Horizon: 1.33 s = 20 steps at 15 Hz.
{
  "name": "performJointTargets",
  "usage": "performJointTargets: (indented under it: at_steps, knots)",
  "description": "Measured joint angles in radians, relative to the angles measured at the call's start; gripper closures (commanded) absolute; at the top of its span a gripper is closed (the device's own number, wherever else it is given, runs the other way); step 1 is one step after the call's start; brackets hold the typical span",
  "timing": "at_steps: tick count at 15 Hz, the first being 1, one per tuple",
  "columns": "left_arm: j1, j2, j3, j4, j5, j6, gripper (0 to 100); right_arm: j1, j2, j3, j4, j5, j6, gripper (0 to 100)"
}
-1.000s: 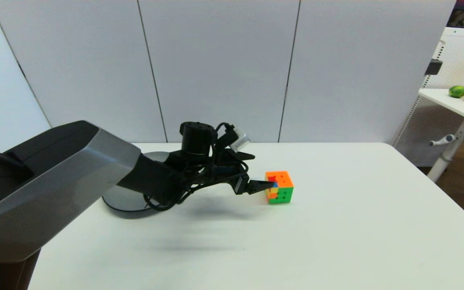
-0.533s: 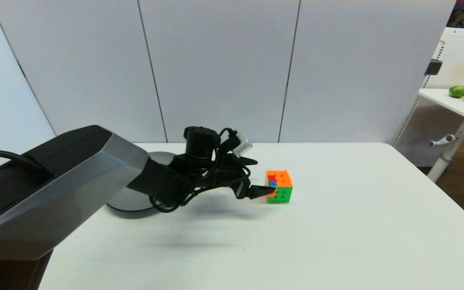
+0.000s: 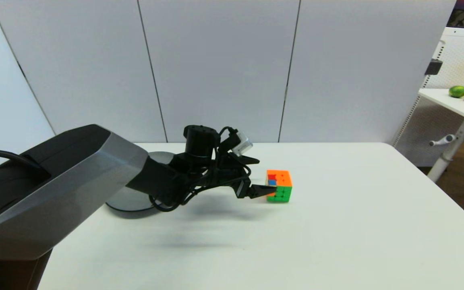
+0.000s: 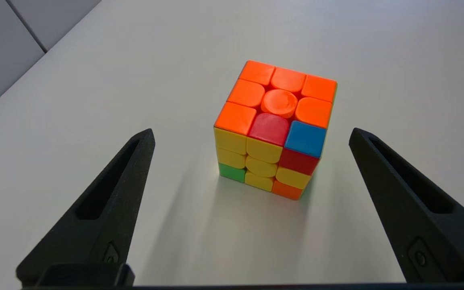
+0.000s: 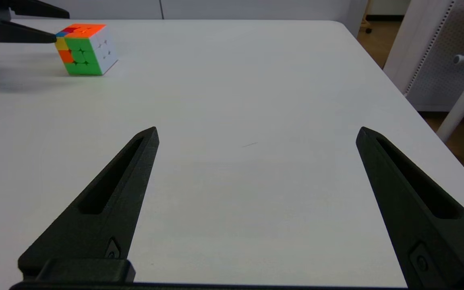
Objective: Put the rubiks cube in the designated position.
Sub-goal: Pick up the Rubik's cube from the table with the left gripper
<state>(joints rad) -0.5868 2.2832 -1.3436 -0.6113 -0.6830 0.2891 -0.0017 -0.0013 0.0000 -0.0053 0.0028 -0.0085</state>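
white table (image 3: 336, 225), grey wall panels behind. grey plate (image 3: 129, 201) at the table's left, mostly hidden by the left arm, contents not visible. cube (image 3: 279, 185) near table centre, scrambled, orange top, green and yellow sides. left claw (image 4: 252, 137) spread wide just short of it, not touching. right claw (image 5: 256, 135) apart over bare table, well away.

Grey plate (image 3: 129, 200) on white table (image 3: 336, 225); side table (image 3: 457, 102), lime (image 3: 457, 91).
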Motion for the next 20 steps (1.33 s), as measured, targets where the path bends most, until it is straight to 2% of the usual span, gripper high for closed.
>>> performJointTargets:
  at_steps: [13,14,20]
  knots:
    - [-0.036,0.102,-0.103,0.005,-0.002,-0.009,0,0.000,0.000,0.000,0.000,0.000,0.000,0]
    - [-0.039,0.106,-0.111,0.006,-0.002,-0.009,100,0.000,0.000,0.000,0.000,0.000,0.000,0]
    - [-0.045,0.119,-0.137,0.028,-0.001,-0.010,100,0.000,0.000,0.000,0.000,0.000,0.000,0]
